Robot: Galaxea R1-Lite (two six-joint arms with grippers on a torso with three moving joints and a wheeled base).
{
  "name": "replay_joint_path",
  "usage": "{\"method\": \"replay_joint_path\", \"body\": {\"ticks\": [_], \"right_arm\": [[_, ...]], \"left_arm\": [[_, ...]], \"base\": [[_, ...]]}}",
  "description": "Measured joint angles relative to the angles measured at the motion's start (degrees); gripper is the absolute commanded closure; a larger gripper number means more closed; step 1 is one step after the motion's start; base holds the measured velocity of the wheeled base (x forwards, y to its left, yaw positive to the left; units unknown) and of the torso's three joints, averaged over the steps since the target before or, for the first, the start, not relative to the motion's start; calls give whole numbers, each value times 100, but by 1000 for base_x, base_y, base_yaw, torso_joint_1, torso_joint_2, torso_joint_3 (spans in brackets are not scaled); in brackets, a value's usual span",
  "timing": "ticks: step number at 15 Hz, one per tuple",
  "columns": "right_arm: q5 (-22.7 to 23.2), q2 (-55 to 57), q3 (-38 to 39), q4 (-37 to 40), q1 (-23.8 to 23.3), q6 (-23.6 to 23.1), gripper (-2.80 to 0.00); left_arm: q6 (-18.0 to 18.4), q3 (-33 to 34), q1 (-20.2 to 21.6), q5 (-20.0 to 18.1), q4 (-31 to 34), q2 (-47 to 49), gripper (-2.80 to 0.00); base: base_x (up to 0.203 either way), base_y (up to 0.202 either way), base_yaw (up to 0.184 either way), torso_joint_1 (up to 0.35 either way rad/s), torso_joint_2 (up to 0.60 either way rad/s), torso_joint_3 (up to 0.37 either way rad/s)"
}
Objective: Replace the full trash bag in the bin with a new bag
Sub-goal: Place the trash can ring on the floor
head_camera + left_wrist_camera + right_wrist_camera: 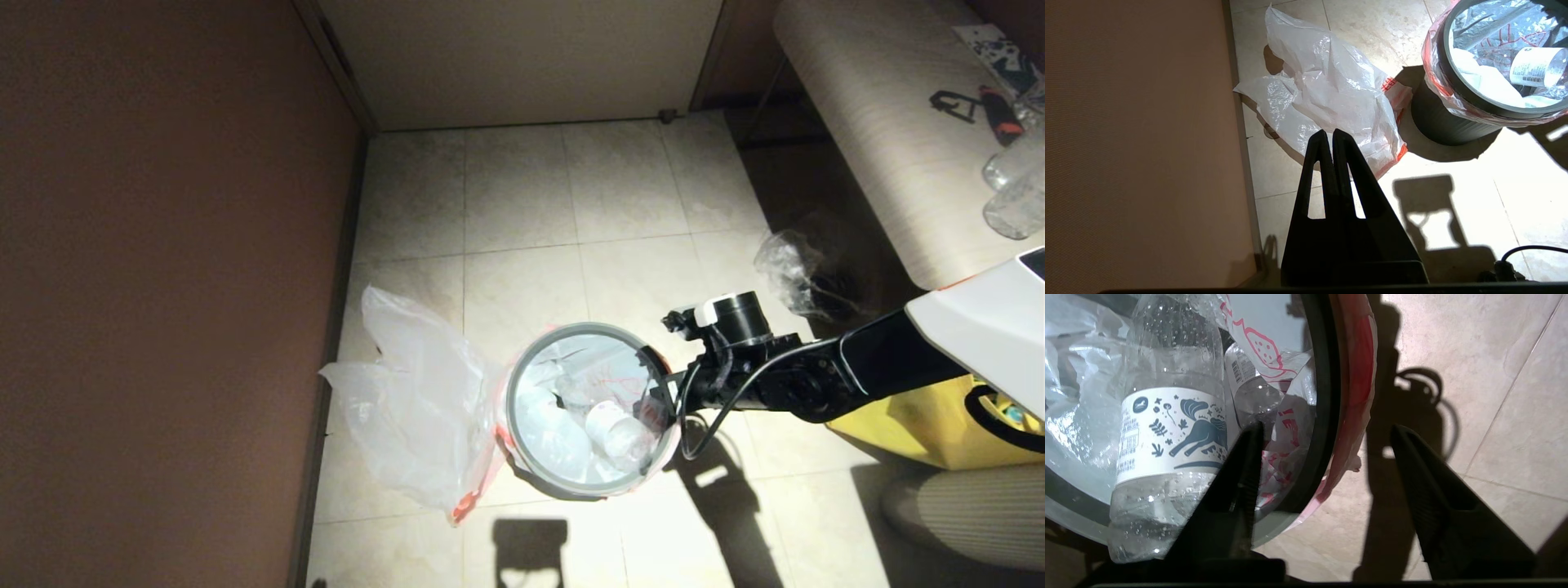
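The black bin [510,408] with a grey hoop rim stands on the tiled floor. The full trash bag [608,376], white with red print, lines it and holds clear bottles [612,429]; its red edge folds over the rim [1355,375]. The new bag [416,408], cloudy white, lies crumpled on the floor to the bin's left, touching it. My right gripper [1326,425] is open at the bin's right rim [1327,355], one finger inside and one outside. My left gripper [1329,132] is shut and empty, hanging above the floor near the new bag [1327,90].
A brown wall [163,286] runs close along the left. A yellow tote [922,425] sits under my right arm, a small clear wrinkled bag [792,265] lies beyond it, and a pale bench [882,122] with bottles stands at the far right.
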Motion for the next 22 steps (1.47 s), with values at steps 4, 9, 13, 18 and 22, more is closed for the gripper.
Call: {"method": "replay_joint_path", "body": {"ticks": [4, 9, 13, 18, 22], "right_arm": [[-111, 147, -149, -7, 20, 11, 0], [-299, 162, -144, 11, 94, 32, 0], [-331, -129, -83, 132, 151, 64, 0], [-356, -623, 279, 284, 178, 76, 0], [-367, -1168, 526, 727, 491, 382, 0]], "left_arm": [[0, 0, 0, 3, 0, 0, 0], [0, 0, 0, 1, -2, 0, 0], [0, 0, 0, 1, 0, 0, 0], [0, 0, 0, -1, 0, 0, 0], [-1, 0, 0, -2, 0, 0, 0]], "base": [[0, 0, 0, 0, 0, 0], [0, 0, 0, 0, 0, 0], [0, 0, 0, 0, 0, 0], [0, 0, 0, 0, 0, 0], [0, 0, 0, 0, 0, 0]]}}
